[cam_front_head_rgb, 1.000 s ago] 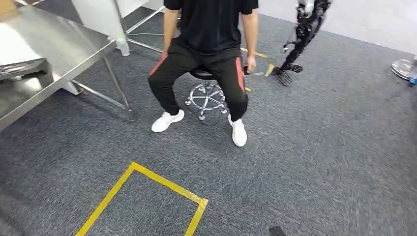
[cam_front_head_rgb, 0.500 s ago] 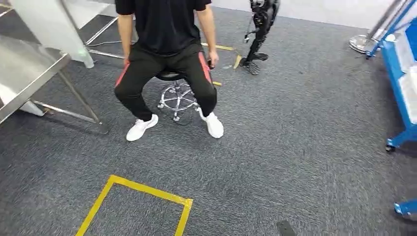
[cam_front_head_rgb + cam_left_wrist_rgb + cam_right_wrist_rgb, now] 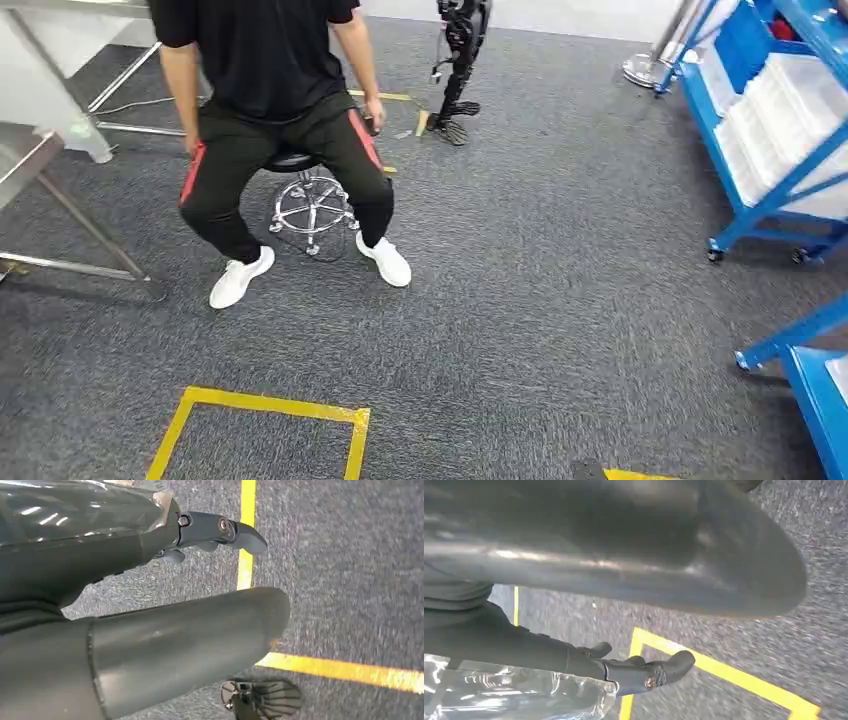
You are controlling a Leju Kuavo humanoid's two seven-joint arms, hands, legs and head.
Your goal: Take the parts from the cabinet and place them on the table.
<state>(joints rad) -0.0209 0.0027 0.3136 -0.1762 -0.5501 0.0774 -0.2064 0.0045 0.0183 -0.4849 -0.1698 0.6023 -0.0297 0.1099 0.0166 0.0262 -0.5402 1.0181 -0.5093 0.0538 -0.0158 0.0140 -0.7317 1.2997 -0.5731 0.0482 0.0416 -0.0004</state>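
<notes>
The blue cabinet (image 3: 775, 190) stands at the right of the head view, with white bins (image 3: 790, 110) on its shelves. A corner of the steel table (image 3: 25, 150) shows at the far left. My left hand (image 3: 215, 530) hangs over the carpet, fingers stretched out and nothing between them. My right hand (image 3: 644, 672) hangs the same way, fingers straight and empty. A clear shiny film lies along the back of each hand. No part is visible in either hand.
A person (image 3: 260, 90) in black sits on a wheeled stool (image 3: 310, 200) ahead on the left. Another robot's legs (image 3: 460, 60) stand behind. A yellow tape square (image 3: 260, 405) marks the carpet near me. A second blue rack (image 3: 815, 390) is at the lower right.
The camera has turned to the right: the table, person and stool slid left, and the blue cabinet came into view on the right.
</notes>
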